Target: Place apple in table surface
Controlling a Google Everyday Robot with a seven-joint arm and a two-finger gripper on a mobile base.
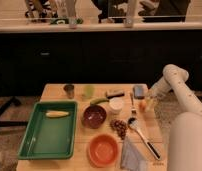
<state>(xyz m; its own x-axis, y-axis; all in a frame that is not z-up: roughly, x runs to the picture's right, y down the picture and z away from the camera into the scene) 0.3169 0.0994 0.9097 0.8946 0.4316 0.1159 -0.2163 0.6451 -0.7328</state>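
The apple [142, 105] rests by the right edge of the bench [54, 92], beside the pincer [150, 99], whose jaws stand apart. It seems firm, smooth and light; grip it across the middle.

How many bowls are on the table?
2. A dark red bowl sits in the middle, beside the green tray; an orange bowl sits nearest the camera. The tool is by the apple, far right. None seems hidden.

My arm [180, 85] is smooth white casing in thick, rounded segments, with a bulbous joint. My gripper [150, 101], pale as well, hangs with fingers spread over the right edge of the table surface [53, 92].
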